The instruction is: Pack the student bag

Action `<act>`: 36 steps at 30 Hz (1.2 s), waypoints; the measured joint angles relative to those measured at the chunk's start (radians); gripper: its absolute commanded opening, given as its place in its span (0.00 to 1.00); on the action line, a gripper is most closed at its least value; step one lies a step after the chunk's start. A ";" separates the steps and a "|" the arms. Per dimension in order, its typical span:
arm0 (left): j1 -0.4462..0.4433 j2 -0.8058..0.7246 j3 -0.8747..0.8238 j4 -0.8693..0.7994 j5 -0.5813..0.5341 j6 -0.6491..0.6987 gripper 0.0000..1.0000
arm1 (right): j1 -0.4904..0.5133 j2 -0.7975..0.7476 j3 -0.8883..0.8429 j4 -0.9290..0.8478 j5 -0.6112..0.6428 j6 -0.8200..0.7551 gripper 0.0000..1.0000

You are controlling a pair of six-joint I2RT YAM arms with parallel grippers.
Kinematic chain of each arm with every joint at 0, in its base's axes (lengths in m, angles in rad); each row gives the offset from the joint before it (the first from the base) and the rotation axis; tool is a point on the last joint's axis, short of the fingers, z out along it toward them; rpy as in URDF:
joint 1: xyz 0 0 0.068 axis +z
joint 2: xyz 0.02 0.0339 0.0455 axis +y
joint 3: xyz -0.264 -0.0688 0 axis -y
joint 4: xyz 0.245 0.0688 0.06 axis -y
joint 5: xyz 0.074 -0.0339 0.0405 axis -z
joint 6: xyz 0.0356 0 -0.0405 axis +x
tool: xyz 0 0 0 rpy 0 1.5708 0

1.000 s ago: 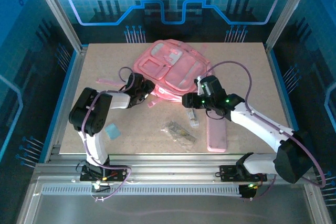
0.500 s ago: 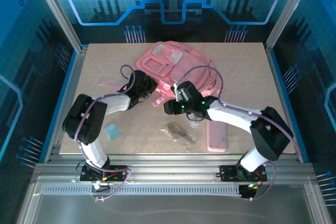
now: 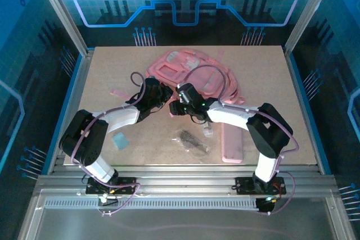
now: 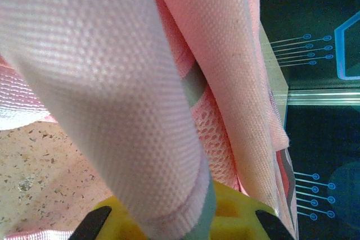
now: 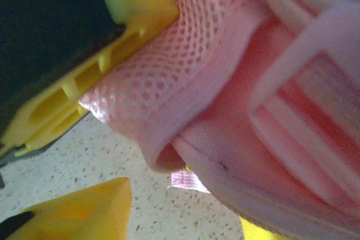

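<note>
The student bag point(image 3: 194, 71) sits at the back middle of the surface point(image 3: 270, 82), reaching farther right than a second ago. Your right gripper point(image 3: 175, 108) has swung in to the bag's near edge, close to the left gripper point(image 3: 163, 95). The left jaws are clamped on the bag's pink fabric. The right jaws stand apart, with one finger point(image 5: 132, 9) touching its mesh.

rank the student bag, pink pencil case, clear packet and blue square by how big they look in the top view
Largest to smallest in the top view:
1. student bag
2. pencil case
3. clear packet
4. blue square
Packet and square are the closest pair.
</note>
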 measured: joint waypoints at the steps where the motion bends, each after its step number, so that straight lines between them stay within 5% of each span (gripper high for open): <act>1: 0.000 0.000 0.000 0.003 0.000 -0.006 0.00 | 0.003 0.006 0.010 -0.008 0.016 -0.008 0.62; 15: -0.008 -0.005 -0.001 0.024 -0.003 -0.036 0.00 | 0.038 0.109 0.122 -0.100 0.255 -0.042 0.67; 24: -0.010 -0.019 -0.002 0.017 -0.027 -0.036 0.00 | 0.024 0.116 0.100 -0.014 0.310 -0.043 0.20; 26: -0.010 -0.019 -0.003 0.016 -0.030 -0.035 0.00 | 0.022 0.114 0.071 0.045 0.288 -0.058 0.03; 36: 0.002 -0.018 -0.014 0.026 0.000 -0.031 0.00 | -0.062 0.023 -0.072 0.190 -0.021 -0.060 0.00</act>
